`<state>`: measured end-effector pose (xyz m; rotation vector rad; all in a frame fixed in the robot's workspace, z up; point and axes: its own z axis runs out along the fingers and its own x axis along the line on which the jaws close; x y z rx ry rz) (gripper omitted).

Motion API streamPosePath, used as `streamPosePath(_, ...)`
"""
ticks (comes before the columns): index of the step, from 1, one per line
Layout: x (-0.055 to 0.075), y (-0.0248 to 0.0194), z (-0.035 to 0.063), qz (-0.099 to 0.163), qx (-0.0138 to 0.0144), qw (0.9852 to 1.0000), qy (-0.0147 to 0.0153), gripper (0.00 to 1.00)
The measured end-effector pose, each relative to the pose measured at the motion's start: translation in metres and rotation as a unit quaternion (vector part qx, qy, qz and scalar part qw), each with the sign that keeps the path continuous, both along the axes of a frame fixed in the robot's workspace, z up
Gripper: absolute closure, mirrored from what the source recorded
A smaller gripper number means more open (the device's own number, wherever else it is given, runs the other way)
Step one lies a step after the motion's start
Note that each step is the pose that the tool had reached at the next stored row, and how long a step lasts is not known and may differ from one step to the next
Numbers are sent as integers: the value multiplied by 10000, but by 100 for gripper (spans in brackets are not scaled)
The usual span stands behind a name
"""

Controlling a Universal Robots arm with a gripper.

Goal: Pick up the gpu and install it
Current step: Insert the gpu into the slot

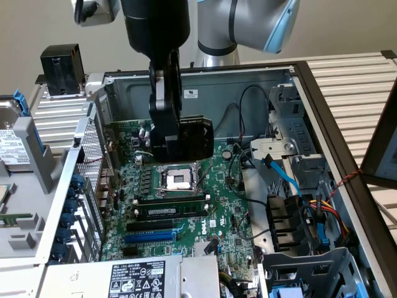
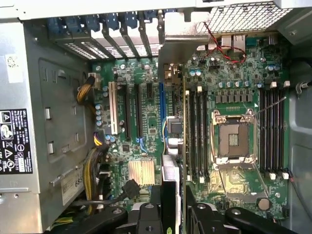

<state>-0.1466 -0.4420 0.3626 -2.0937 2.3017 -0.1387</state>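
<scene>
The gpu point(image 1: 197, 138) is up in the air inside the open computer case point(image 1: 248, 74), clamped in the pincer point(image 1: 166, 146). The fingers are closed on the card, and its black shroud sticks out toward the exterior view's right. In the wrist view the gpu point(image 2: 174, 131) shows edge-on, running out from between the pincer point(image 2: 173, 210) fingers point(image 2: 146, 217) over the green motherboard point(image 2: 146, 97). Its silver end bracket is at the far end, near the case's rear slot covers. It is apart from the board and sits in no slot.

On the exterior view's clock face, the card hangs at about 12 o'clock of the bare CPU socket point(image 1: 177, 179), just above it. The wrist view shows the same socket point(image 2: 233, 139) beside the card's line. A memory stick point(image 1: 170, 211) sits in a slot at 6 o'clock of the socket, and a blue expansion slot point(image 1: 149, 237) lies at 7 o'clock, empty. A blue cable point(image 1: 282, 174) runs at 3 o'clock. The power supply point(image 1: 133, 279) with its label fills the case's 6 o'clock end. A hard drive point(image 1: 12, 146) lies outside the case at 9 o'clock, and the slatted table point(image 1: 353, 93) shows at 2 o'clock.
</scene>
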Motion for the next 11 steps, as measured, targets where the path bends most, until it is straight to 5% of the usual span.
streamPosePath(11,-175,-6,-86,26,3,10000,-39,72)
